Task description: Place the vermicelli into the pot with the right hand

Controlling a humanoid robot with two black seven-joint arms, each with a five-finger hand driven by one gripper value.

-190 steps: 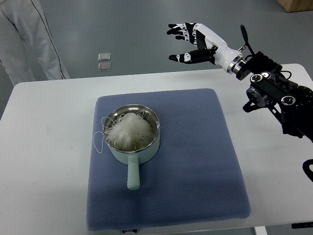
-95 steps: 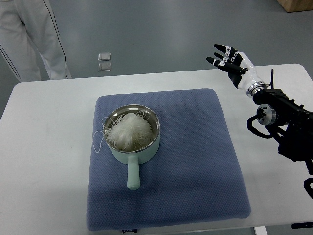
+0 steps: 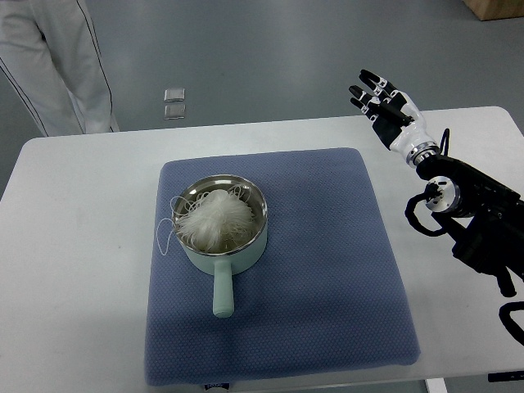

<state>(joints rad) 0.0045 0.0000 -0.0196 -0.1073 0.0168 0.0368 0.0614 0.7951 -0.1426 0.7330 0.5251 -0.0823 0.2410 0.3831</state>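
Now the right robot hand [image 3: 385, 110], fingers extended and empty, has drawn back to about two o'clock, barely shifting lately. The vermicelli [image 3: 214, 219] sits inside the pot [image 3: 219, 262] on the blue mat [image 3: 327, 270], so placement looks complete.

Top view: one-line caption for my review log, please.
Vermicelli sits in the pot on a blue mat; the empty right hand hangs open at the table's far edge.

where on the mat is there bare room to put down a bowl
The blue mat is bare across its whole right half, between the pot and the mat's right edge, and along its near strip past the pot handle. Only the left-centre is taken, where vermicelli strands spill over the pot's left rim. The right hand is off the mat.
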